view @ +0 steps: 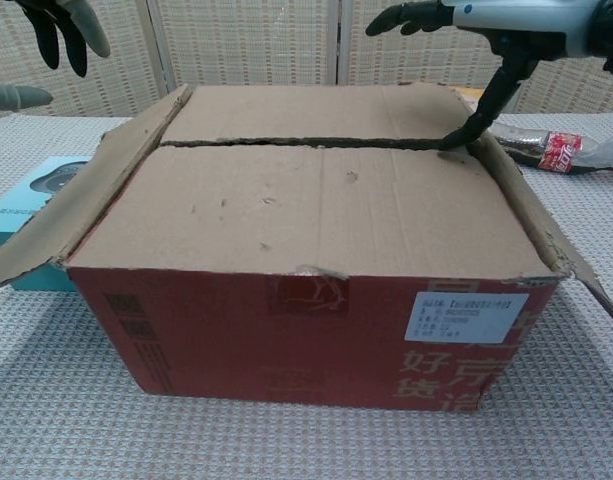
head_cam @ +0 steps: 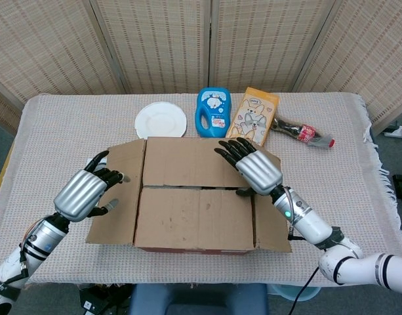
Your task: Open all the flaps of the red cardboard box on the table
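The red cardboard box [view: 286, 335] stands mid-table. Its far flap [head_cam: 187, 161] and near flap [head_cam: 194, 216] lie flat across the top, meeting at a seam. The left side flap [head_cam: 119, 213] and right side flap [head_cam: 269, 226] are folded outward. My right hand [head_cam: 251, 168] hovers over the far flap's right end with fingers spread; in the chest view the right hand [view: 506, 20] reaches its thumb down to the seam's right end. My left hand [head_cam: 84, 192] hangs above the left side flap, fingers apart, holding nothing; the chest view shows the left hand [view: 56, 20] at the top left.
Behind the box lie a white plate [head_cam: 160, 120], a blue detergent bottle [head_cam: 213, 111], a yellow snack bag [head_cam: 253, 117] and a cola bottle [head_cam: 307, 133]. A teal box [view: 26, 215] sits under the left side flap. Folding screens stand behind the table.
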Controlling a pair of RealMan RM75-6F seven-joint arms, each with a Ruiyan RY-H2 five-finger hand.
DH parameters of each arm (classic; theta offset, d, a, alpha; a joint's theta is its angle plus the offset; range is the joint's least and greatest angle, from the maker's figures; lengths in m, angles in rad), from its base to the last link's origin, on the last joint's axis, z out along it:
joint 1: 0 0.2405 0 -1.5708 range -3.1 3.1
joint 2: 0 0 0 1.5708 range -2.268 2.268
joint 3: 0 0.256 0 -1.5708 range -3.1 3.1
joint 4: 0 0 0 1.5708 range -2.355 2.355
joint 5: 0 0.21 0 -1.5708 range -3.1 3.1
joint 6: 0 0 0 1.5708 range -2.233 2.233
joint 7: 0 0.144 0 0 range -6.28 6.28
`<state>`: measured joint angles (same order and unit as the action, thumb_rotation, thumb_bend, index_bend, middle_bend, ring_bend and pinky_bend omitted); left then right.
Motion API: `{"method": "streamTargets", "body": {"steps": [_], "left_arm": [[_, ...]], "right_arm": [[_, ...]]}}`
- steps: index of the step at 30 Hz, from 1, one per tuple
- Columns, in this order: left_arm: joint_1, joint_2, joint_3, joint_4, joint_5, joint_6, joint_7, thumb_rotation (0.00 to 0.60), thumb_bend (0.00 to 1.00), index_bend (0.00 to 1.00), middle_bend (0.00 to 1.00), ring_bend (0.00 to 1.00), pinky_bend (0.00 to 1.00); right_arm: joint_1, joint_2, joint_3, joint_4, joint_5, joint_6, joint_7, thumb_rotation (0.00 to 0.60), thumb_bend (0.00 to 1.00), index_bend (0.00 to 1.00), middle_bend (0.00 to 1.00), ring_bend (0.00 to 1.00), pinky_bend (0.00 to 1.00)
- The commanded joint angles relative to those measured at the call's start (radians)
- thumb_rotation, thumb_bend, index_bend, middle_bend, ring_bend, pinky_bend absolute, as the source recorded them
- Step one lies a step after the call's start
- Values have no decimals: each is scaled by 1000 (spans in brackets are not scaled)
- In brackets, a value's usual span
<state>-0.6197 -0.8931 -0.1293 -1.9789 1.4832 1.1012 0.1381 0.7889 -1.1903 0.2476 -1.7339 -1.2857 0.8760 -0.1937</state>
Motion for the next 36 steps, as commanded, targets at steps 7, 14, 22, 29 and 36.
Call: {"method": "streamTargets", "body": {"steps": [7, 14, 22, 29, 36], "left_arm": [[6, 2, -1, 4, 5, -2, -4, 600, 393, 341, 425, 423, 0], [13, 7, -4, 4, 15, 6, -13, 600, 393, 341, 425, 423, 0], [11, 10, -7, 6, 33, 1, -31, 600, 392, 347, 425, 420, 0], [10, 14, -11, -2, 51, 6, -27, 600, 392, 347, 425, 420, 0], [4, 18, -15, -6, 80, 6, -47, 600, 391, 347, 425, 420, 0]], "right_arm": [[60, -99, 0, 80, 47, -4, -81, 600, 74, 0, 40, 2, 0], [62, -114, 34, 103, 19, 76, -69, 600, 244, 0, 44, 11, 0], [65, -119, 93, 157, -13, 181, -40, 600, 244, 0, 61, 29, 0], [107, -126, 161, 225, 48, 180, -37, 600, 244, 0, 70, 49, 0], [177, -170, 224, 345, 188, 150, -105, 600, 245, 0, 69, 48, 0]]}}
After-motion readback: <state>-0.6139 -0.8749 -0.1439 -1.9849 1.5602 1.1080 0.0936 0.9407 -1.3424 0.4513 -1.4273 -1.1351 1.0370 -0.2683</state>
